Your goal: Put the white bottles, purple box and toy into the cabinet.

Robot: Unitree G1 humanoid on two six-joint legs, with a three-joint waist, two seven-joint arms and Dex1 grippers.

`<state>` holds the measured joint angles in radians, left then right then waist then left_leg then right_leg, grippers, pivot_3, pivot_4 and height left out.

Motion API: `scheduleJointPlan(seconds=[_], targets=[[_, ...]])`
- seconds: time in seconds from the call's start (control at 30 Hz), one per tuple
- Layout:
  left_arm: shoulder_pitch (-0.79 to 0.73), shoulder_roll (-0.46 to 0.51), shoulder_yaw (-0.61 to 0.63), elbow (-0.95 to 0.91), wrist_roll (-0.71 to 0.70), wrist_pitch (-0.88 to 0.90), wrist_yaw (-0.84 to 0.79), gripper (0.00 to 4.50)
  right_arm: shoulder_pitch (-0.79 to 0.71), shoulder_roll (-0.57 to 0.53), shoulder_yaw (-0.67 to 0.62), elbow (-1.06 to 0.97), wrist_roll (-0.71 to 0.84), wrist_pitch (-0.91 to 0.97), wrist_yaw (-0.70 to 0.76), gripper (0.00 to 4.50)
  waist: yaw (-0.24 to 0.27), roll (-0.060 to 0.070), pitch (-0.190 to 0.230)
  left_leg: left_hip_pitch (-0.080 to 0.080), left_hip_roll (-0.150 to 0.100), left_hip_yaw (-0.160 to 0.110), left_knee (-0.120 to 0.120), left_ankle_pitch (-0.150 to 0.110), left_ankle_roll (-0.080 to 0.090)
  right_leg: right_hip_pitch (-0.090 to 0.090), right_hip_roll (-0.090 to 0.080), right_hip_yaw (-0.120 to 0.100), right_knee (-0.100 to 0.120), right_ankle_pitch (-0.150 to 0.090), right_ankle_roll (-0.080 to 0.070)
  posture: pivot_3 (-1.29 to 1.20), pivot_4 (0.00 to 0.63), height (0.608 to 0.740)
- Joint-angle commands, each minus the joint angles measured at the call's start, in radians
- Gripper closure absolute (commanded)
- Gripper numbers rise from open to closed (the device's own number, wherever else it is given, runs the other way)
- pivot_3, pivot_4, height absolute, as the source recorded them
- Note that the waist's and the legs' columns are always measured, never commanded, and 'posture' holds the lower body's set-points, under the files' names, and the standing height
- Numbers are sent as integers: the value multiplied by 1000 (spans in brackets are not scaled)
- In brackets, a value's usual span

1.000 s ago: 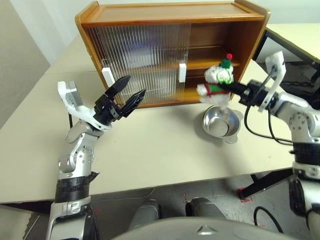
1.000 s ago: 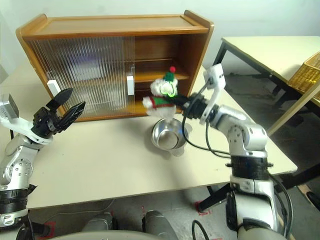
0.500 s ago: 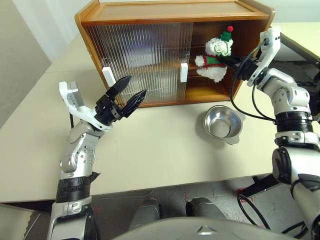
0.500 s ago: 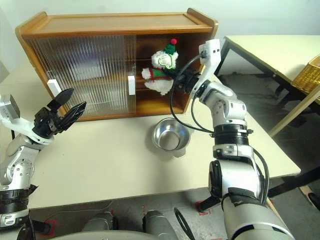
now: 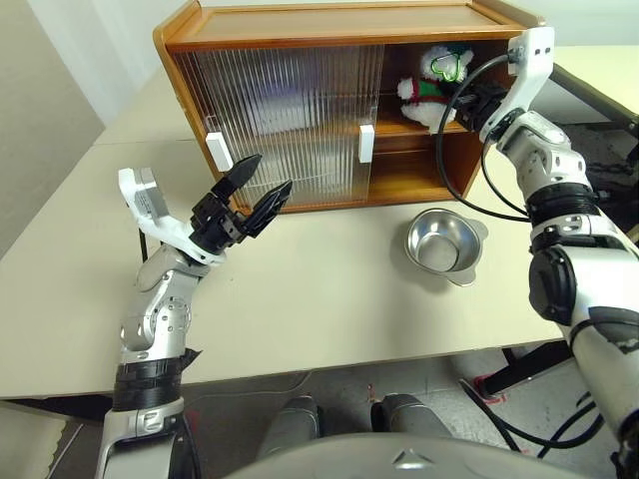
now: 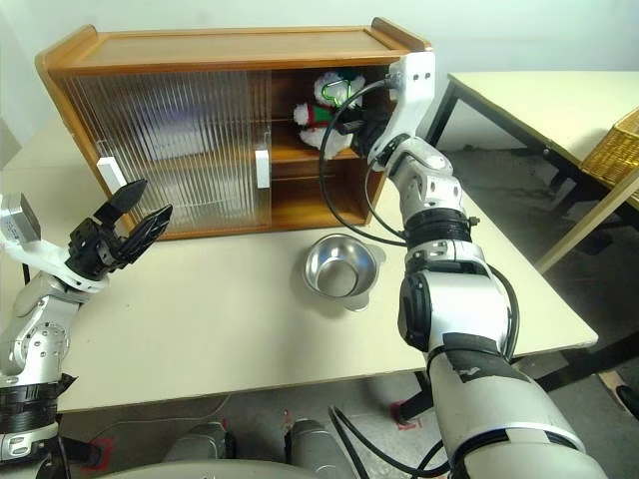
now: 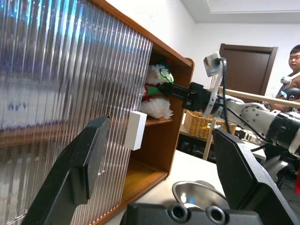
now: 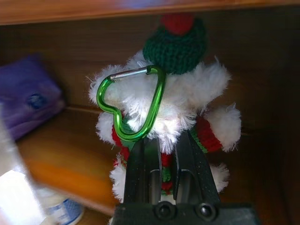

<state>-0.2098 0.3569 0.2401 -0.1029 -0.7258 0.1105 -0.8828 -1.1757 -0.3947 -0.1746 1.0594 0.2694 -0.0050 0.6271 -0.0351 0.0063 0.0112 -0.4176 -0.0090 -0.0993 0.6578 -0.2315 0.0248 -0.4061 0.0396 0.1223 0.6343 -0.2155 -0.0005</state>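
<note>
The toy [image 5: 433, 82], a white plush figure with a red-and-green band and a green clip, is inside the cabinet [image 5: 339, 22] in its open right half, at the inner shelf. I cannot tell if it rests on the shelf. My right gripper [image 8: 161, 157] is shut on the toy's lower body and reaches in from the right [image 5: 451, 99]. The purple box [image 8: 29, 93] lies farther back on the same shelf. A white bottle [image 8: 63, 212] with blue print shows below the shelf. My left gripper [image 5: 257, 185] hangs open in front of the ribbed doors, holding nothing.
A round metal bowl [image 5: 444, 244] stands empty on the table [image 5: 329, 289] in front of the cabinet's open side. Both sliding doors [image 5: 280, 110] cover the left and middle. A second table with a wicker basket [image 6: 619, 140] is at the right. A person [image 7: 293, 61] stands beyond.
My right arm has carried the toy from above the bowl up and forward into the cabinet's upper compartment. The left arm has stayed put.
</note>
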Motion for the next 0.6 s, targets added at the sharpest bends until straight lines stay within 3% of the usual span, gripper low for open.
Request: scheduleJointPlan(seconds=[0.03, 0.4, 0.6], targets=[[10, -1, -3, -18, 11, -4, 7, 0, -37, 29, 9, 68, -47, -70, -39, 4499, 1, 0, 0, 0, 0, 0, 0, 0, 0, 0, 0, 0, 0, 0, -1, -8, 13, 740], [27, -2, -1, -39, 10, -5, 23, 0, -78, 78, 20, 175, -140, -156, -138, 4499, 7, 1, 0, -1, 2, 1, 0, -1, -1, -1, 0, -1, 0, 0, 0, 4, 14, 740], [28, 1, 0, -41, 9, -6, 25, 0, -84, 78, 11, 178, -156, -165, -154, 2414, 8, 0, 0, -1, 2, 1, 0, -1, -1, -1, 0, -2, 0, -1, -2, 6, 13, 740]])
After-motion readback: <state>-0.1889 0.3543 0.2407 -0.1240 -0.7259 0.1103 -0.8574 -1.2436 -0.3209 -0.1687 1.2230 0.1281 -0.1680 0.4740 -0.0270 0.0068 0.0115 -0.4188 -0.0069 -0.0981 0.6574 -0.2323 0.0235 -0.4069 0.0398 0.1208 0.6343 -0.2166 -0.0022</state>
